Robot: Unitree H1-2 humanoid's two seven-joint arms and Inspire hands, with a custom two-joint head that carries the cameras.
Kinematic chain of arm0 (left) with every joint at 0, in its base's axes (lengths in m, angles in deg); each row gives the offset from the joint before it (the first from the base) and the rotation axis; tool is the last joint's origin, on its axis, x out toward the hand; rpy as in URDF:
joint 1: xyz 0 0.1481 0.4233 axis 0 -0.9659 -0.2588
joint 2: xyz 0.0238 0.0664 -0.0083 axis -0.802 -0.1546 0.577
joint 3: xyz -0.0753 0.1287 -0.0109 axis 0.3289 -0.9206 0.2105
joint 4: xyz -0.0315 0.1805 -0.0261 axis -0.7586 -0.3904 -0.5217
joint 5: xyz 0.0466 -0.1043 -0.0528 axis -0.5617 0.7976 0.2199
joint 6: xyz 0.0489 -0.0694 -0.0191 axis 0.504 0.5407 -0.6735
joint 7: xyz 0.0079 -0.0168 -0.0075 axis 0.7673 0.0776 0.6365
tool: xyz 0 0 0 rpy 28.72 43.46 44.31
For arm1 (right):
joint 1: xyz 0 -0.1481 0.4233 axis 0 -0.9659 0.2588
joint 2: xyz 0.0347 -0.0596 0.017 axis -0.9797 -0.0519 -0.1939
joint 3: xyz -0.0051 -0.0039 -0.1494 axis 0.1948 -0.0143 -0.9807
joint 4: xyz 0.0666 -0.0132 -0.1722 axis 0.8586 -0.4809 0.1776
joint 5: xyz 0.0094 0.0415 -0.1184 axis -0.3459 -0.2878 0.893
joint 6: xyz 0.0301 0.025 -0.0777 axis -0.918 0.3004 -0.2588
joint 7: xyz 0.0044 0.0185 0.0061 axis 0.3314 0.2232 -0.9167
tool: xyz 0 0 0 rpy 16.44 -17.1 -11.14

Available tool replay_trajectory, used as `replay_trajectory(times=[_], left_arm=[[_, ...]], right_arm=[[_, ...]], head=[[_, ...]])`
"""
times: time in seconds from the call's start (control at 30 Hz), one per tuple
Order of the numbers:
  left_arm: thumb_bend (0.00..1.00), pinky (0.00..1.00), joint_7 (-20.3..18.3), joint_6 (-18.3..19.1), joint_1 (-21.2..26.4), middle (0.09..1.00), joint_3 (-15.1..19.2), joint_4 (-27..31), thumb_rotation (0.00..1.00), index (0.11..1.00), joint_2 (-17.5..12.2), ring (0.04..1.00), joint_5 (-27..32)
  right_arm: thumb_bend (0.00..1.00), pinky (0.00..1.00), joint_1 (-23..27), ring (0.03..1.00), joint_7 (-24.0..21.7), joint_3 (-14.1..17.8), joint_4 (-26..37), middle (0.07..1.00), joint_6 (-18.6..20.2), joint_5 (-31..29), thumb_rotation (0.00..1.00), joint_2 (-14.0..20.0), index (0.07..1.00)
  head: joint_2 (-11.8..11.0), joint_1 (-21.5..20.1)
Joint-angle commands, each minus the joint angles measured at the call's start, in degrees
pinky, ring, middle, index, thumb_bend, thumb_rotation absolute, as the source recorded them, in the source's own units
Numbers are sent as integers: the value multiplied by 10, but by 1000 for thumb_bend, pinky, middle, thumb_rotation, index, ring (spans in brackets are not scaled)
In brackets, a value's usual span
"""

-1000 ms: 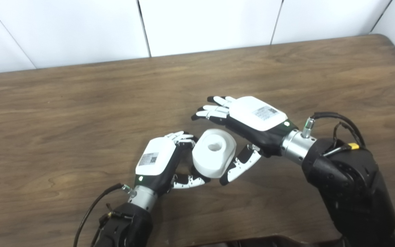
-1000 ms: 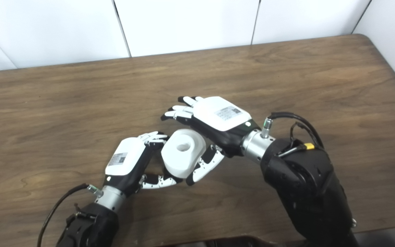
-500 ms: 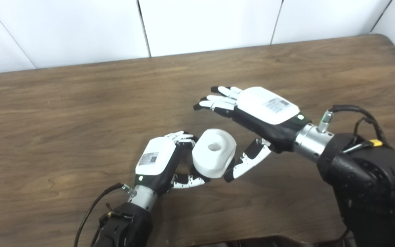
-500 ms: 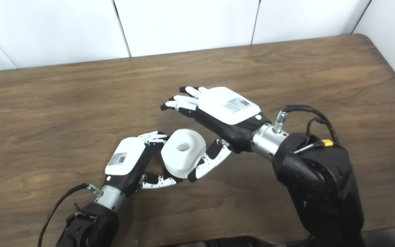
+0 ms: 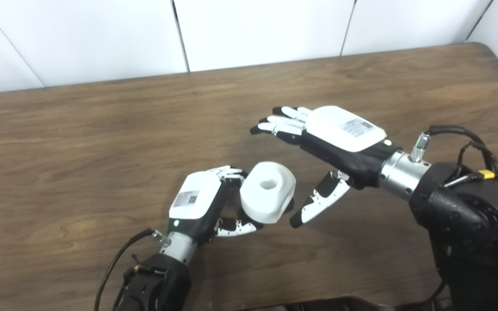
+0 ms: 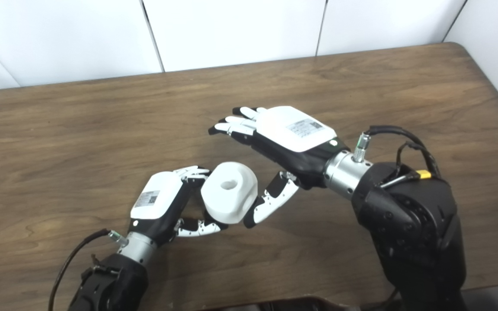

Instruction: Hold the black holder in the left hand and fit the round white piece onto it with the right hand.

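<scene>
Between both hands, round white piece (image 5: 268, 191) sits on black holder gripped by left hand (image 5: 197, 205); right hand (image 5: 335, 142) is spread, empty. Rigid, likely light, slick; best gripped across rim.

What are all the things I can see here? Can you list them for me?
round white piece: one, white with a hole in the top, on the black holder at the left robot hand's fingers
black holder: mostly hidden under the white piece, only a dark bit peeks out
table: one, brown wood, under everything
wall: white panels, behind the table
left robot hand: one, white and black, closed around the black holder
right robot hand: one, white and black, open, apart from the piece
</scene>
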Motion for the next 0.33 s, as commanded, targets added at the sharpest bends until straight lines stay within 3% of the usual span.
replay_trajectory(times=[0.0,0.3], left_arm=[[520,812,-37,32,-12,778,6,4,67,495,-7,841,-2],[522,777,-88,48,-9,758,16,36,73,496,-14,807,6]], right_arm=[[982,1000,22,1000,2,9,18,949,1,2,332,2,922],[974,1000,28,1000,-4,17,18,950,12,1,354,3,925]], head=[[1,1],[5,2]])
